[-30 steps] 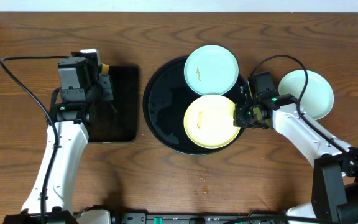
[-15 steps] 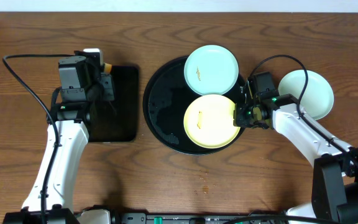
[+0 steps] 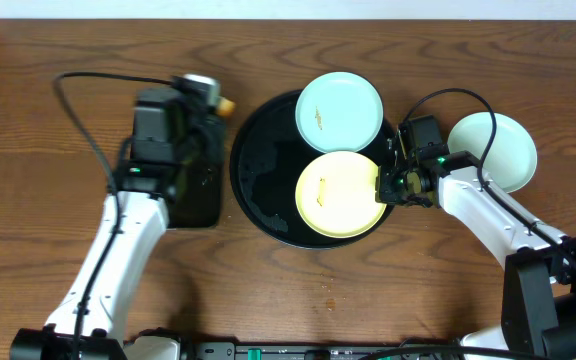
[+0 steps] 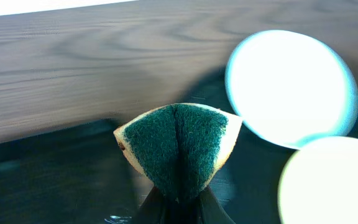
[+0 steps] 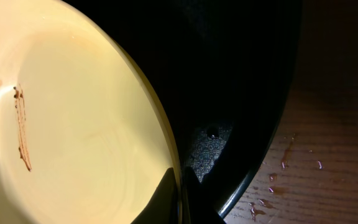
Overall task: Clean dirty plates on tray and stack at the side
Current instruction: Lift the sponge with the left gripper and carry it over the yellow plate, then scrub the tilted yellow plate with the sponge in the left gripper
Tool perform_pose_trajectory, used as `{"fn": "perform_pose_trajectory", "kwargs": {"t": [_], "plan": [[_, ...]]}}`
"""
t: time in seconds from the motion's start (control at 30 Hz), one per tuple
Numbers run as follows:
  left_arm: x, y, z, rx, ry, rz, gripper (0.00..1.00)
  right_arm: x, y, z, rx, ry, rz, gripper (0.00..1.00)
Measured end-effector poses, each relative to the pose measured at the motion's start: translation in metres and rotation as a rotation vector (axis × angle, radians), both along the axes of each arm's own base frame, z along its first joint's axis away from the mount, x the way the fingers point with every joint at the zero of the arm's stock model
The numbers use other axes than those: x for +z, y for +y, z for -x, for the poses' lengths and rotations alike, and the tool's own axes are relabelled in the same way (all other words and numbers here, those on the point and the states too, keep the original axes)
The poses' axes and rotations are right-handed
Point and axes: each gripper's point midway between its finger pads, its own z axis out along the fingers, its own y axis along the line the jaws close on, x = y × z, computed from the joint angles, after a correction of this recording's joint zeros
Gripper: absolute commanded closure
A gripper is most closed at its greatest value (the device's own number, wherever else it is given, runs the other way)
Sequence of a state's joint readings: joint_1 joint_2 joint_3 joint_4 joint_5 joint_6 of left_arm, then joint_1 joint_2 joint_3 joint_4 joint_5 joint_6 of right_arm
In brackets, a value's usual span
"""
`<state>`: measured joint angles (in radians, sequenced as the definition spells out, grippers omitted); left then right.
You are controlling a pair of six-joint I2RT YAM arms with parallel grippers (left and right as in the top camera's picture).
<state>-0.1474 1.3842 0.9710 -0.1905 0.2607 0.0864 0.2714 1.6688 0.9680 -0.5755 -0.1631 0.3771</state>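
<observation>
The round black tray [image 3: 263, 195] holds a pale yellow plate [image 3: 340, 193] with a brown smear and a mint-blue plate [image 3: 340, 111] with a small mark just left of its centre. A second mint-blue plate [image 3: 493, 150] lies on the wood to the right of the tray. My right gripper [image 3: 386, 186] is shut on the yellow plate's right rim [image 5: 178, 180]; the plate [image 5: 73, 118] and the tray [image 5: 241, 93] fill the right wrist view. My left gripper [image 3: 213, 108] is shut on a green-and-yellow sponge [image 4: 178, 144], just left of the tray, with both tray plates ahead.
A smaller rectangular black tray [image 3: 196, 200] lies under the left arm, left of the round tray. Water drops sit on the wood [image 5: 291, 155] beside the round tray's rim. Cables loop above each arm.
My left arm has swung right from over the rectangular tray toward the round tray, carrying the sponge. The right gripper and the plates have not moved.
</observation>
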Motion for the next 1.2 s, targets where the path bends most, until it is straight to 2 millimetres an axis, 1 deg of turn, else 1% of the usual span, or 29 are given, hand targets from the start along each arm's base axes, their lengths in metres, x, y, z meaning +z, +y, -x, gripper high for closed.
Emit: {"fn": "perform_pose_trajectory", "kwargs": {"t": [0.1, 0.17, 0.27, 0.33, 0.4, 0.43, 0.47, 0.53, 0.6, 0.67, 0.8, 0.83, 0.93, 1.07, 1.2], "plan": [[-0.011, -0.038, 0.016, -0.091, 0.055, 0.019, 0.93, 0.000, 0.000, 0.000, -0.004, 0.003, 0.000, 0.99], [-0.025, -0.060, 0.027, -0.139, 0.116, 0.025, 0.92, 0.000, 0.000, 0.001, -0.006, 0.004, -0.001, 0.94], [-0.048, -0.086, 0.040, -0.190, 0.193, 0.024, 0.92, -0.002, 0.000, 0.001, -0.010, 0.003, -0.002, 0.87], [-0.063, -0.105, 0.046, -0.232, 0.229, 0.022, 0.93, -0.005, -0.001, 0.003, -0.012, 0.007, -0.003, 0.85], [-0.076, -0.126, 0.054, -0.284, 0.252, 0.019, 0.92, -0.009, -0.001, 0.007, -0.011, 0.013, -0.001, 0.86], [-0.082, -0.135, 0.058, -0.309, 0.264, 0.016, 0.93, -0.012, -0.002, 0.009, -0.010, 0.017, 0.000, 0.88], [-0.088, -0.144, 0.063, -0.331, 0.276, 0.012, 0.92, -0.013, -0.002, 0.011, -0.010, 0.020, 0.000, 0.89], [-0.099, -0.158, 0.074, -0.372, 0.303, 0.003, 0.93, -0.016, -0.001, 0.013, -0.007, 0.023, -0.002, 0.89], [-0.108, -0.166, 0.081, -0.394, 0.324, -0.007, 0.92, -0.018, 0.002, 0.014, -0.001, 0.020, -0.003, 0.87], [-0.116, -0.171, 0.083, -0.404, 0.337, -0.011, 0.93, -0.019, 0.003, 0.013, 0.003, 0.010, -0.007, 0.85], [-0.123, -0.173, 0.081, -0.402, 0.344, -0.012, 0.92, -0.018, 0.009, 0.007, 0.016, -0.028, -0.013, 0.84], [-0.123, -0.174, 0.081, -0.401, 0.341, -0.010, 0.92, -0.017, 0.010, 0.006, 0.017, -0.035, -0.013, 0.85], [-0.122, -0.174, 0.080, -0.401, 0.337, -0.007, 0.93, -0.017, 0.008, 0.002, 0.012, -0.050, -0.003, 0.98], [-0.122, -0.174, 0.080, -0.401, 0.337, -0.007, 0.93, -0.023, 0.007, 0.002, 0.010, -0.042, 0.007, 0.99], [-0.123, -0.174, 0.080, -0.401, 0.339, -0.009, 0.92, -0.024, 0.007, 0.002, 0.010, -0.040, 0.008, 0.99]]}}
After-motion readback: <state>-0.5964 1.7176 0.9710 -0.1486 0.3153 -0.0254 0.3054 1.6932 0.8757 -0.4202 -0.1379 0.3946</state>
